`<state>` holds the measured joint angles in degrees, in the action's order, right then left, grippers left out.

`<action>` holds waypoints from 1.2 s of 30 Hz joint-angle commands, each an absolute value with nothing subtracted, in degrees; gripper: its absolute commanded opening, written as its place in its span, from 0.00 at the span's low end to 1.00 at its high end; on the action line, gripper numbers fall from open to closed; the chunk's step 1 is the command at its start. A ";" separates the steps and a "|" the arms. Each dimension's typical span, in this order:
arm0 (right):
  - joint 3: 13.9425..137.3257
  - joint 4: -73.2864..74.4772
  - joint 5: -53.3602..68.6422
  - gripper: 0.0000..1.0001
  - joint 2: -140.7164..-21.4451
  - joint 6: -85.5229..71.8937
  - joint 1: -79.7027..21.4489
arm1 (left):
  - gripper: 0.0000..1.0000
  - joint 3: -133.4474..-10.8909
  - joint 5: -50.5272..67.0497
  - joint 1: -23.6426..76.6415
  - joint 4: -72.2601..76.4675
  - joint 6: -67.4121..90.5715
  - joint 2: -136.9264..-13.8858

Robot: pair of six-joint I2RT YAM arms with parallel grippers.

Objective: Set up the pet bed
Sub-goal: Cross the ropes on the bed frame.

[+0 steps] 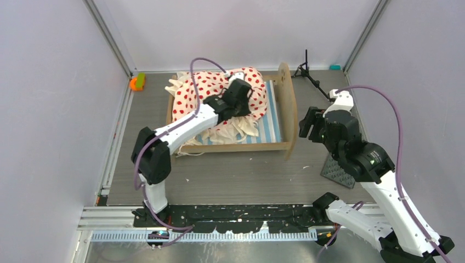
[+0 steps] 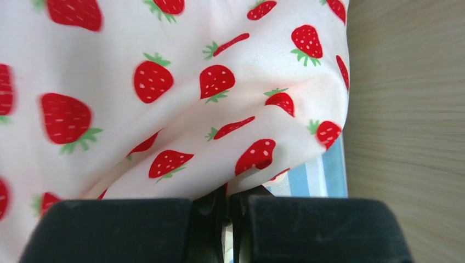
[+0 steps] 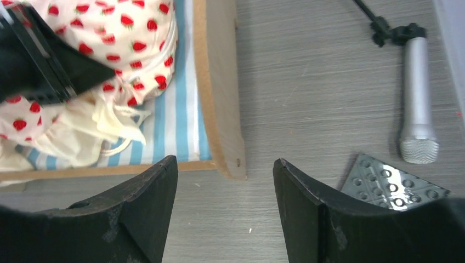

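Our left gripper point(image 2: 227, 205) pinches a thin fold of bedding point(image 2: 219, 109); the right gripper point(image 3: 225, 164) hangs wide, empty. Pulling hard, we could lose it or drag the pet bed point(image 1: 288, 104).

cream ruffled fabric bedding point(image 2: 181, 109): red strawberry print, green leaves, white seeds. flat fabric mattress point(image 1: 270, 123): blue/white stripes. rounded light-wood bed frame point(image 1: 285, 104): plain pale tan. table top point(image 1: 241, 175): grey wood-grain. square studded plastic plate point(image 3: 395, 183): dark grey. metal microphone point(image 3: 418, 104): silver, on a black stand point(image 3: 396, 34). small block point(image 1: 136, 82) in far-left corner: orange and green. arm cables point(image 1: 191, 76): purple.
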<state>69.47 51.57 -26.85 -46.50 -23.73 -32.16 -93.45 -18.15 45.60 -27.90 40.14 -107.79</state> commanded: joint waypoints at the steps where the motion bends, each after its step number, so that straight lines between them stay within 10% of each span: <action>1: 66.47 42.81 -18.08 0.69 -44.39 -21.49 -32.25 | 0.00 -93.16 -8.41 40.60 -23.76 34.99 -99.17; 15: 67.05 27.18 2.17 0.60 -60.95 -21.77 -33.32 | 0.00 -93.10 -0.90 30.30 -26.95 29.08 -92.66; 36: 64.62 4.00 -13.38 0.57 -85.19 -24.04 -44.38 | 0.00 -90.28 3.99 22.79 -28.21 27.28 -88.89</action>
<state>64.93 12.62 -10.87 -84.03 -21.30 -44.42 -90.91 3.07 23.81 -28.16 28.71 -91.70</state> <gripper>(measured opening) 0.566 0.031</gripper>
